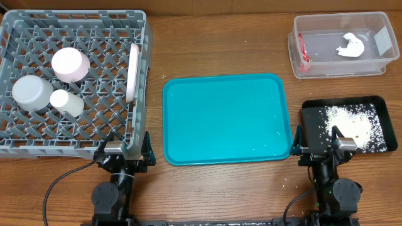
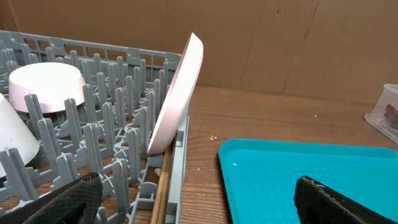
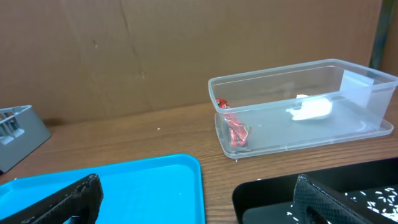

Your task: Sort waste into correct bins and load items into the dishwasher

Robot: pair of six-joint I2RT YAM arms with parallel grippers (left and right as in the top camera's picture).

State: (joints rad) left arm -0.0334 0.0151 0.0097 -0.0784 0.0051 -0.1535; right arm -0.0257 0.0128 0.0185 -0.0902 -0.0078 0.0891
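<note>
Teal tray in the middle of the wooden table, with both arms at the near edge.
Grey dish rack sits at the far left and holds an upturned pink bowl, a large white cup, a small white cup on its side and a pink plate standing on edge along the right wall. A clear bin at the far right holds a red wrapper and a crumpled white scrap. Nearer, a black tray carries scattered rice. The left gripper has its fingers spread wide with nothing between them, raised between the rack and the teal tray. The right gripper is likewise spread and holds nothing, at the gap between the two trays.
</note>
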